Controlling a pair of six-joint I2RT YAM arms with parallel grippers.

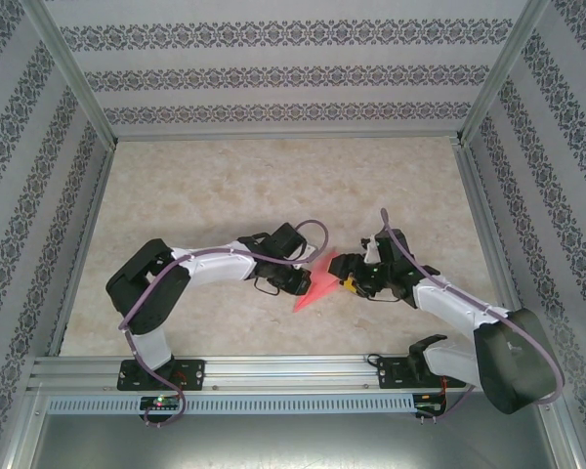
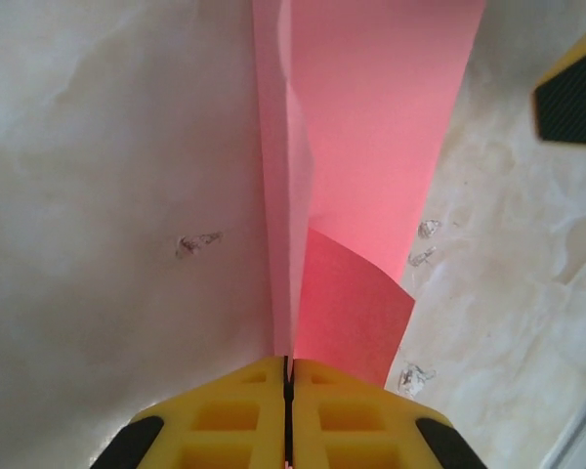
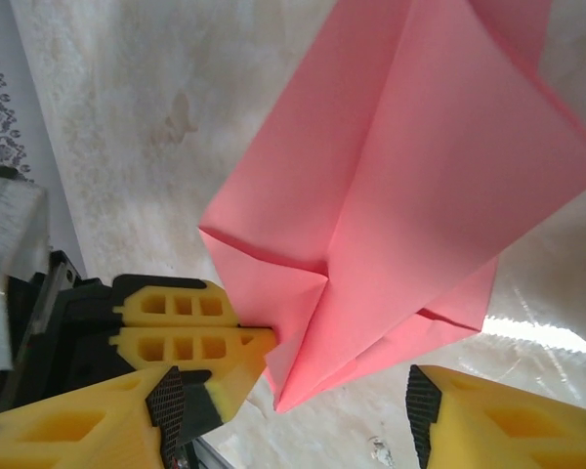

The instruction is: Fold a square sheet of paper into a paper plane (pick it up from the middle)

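Part-folded pink sheet (image 1: 315,283) near the middle of the marbled table (image 1: 225,186), half hidden by both arms.
Left gripper (image 2: 288,363) pressed together, pinching the sheet's creased edge; right gripper (image 3: 308,410) spread, with the sheet's pointed corner between its fingers. Far end cut off; matte, crisp folds.

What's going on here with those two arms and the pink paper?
Two robot arms are folding a pink paper over the table. The left tool is clamped shut on a folded edge, holding it up. The right tool stands open by the paper's lower corner, not gripping it.
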